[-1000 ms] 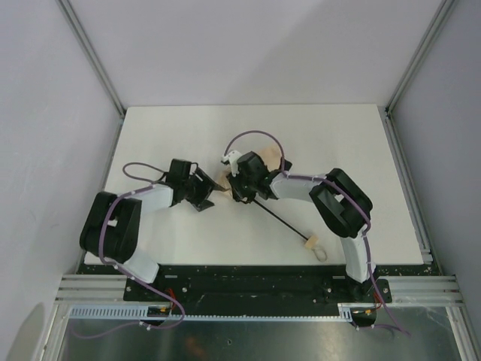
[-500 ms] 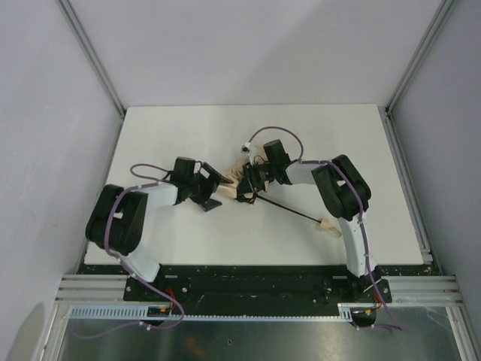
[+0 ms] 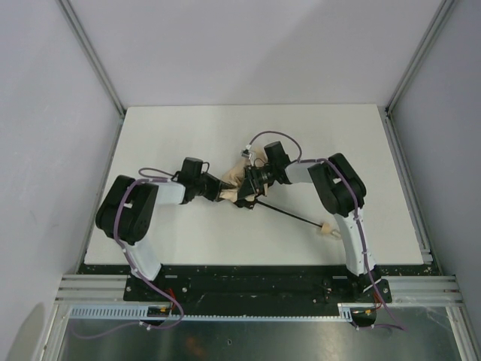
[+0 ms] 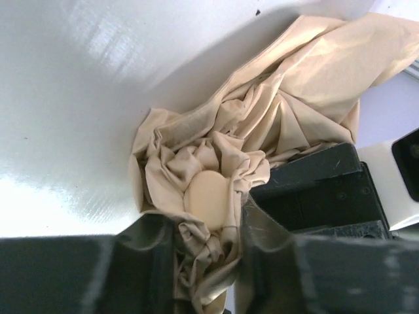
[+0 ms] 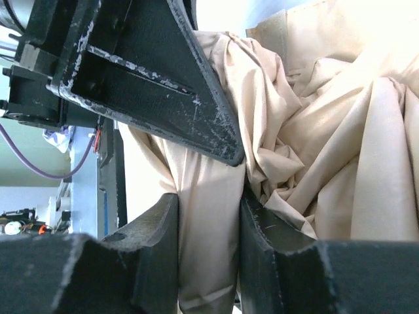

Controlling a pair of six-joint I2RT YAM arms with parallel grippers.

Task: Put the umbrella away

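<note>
From above, the umbrella lies mid-table, its beige canopy a soft crumpled bundle. A thin black shaft slants toward the near right and ends in a small tan handle. The table is flat matte white, boxed in by pale grey walls. Both arms bend inward, and the left gripper and right gripper meet at the bundle.

In the left wrist view, deep creases ring a smooth oval tan cap. The left gripper's dark fingers pinch a fold of cloth.

In the right wrist view, the cloth hangs in long pleats. The right gripper's fingers clamp one pleat, with the left gripper's scratched black finger slanting just above.
</note>
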